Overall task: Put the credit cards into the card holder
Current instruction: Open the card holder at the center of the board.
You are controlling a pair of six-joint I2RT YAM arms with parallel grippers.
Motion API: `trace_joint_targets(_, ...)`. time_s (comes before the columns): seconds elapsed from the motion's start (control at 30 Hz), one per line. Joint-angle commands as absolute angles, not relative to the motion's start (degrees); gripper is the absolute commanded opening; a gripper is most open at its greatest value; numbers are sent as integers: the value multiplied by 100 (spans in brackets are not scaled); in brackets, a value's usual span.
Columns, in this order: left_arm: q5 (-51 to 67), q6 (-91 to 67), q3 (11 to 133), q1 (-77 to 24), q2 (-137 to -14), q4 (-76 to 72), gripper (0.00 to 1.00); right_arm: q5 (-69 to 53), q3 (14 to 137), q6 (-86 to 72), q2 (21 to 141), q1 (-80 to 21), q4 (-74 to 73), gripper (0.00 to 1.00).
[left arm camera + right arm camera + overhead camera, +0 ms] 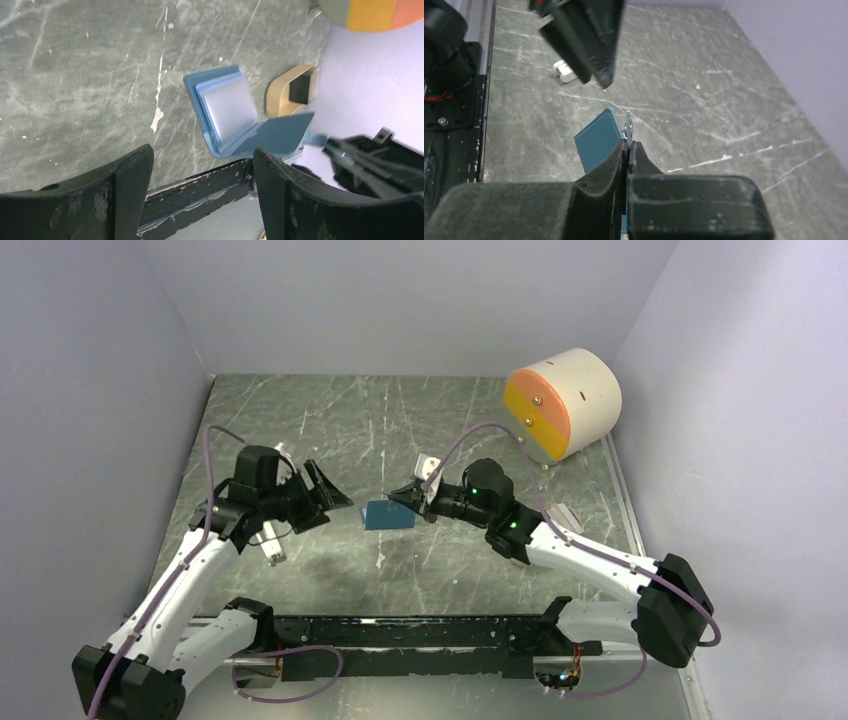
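The blue card holder (388, 514) is held open above the table between my two grippers. In the left wrist view one flap shows its pale blue-grey pocket (226, 107); the other flap (280, 134) is raised. My right gripper (405, 496) is shut on the edge of that raised flap (599, 140), its tips (628, 145) pressed together. My left gripper (335, 490) is open and empty (200, 155), just left of the holder. A dark flat piece (300, 89) stands in the tan tray (280, 95); I cannot tell if it is a card.
The cream drum with orange-yellow drawers (560, 400) stands at the back right. A small white clip-like piece (564, 72) lies on the table under the left arm (272, 545). The black base rail (420, 635) runs along the near edge.
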State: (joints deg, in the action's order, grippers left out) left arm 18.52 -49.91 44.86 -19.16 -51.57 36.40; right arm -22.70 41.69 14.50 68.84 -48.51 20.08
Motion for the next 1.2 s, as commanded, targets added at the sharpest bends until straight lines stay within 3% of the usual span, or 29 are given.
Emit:
trace_joint_targets(0.0, 3235, -4754, 4910, -1108, -5308, 3752, 78, -2989, 4273, 2343, 6497, -4878, 2049, 0)
trace_joint_targets(0.27, 5118, -5138, 4437, -791, -5517, 2717, 85, -3315, 4115, 2516, 5919, -4880, 2604, 0)
trace_joint_targets(0.67, 5820, -6206, 3437, -792, -5439, 1164, 90, -3740, 4321, 2225, 5908, -4893, 3063, 0)
trace_joint_targets(1.03, 6109, -7465, 2858, -1051, -5327, -342, 81, -3771, 4359, 2080, 6129, -4930, 3422, 0)
trace_joint_targets(1.17, 6065, -7671, 2825, -1228, -5361, -576, 68, -3777, 4344, 2070, 6173, -4936, 3476, 0)
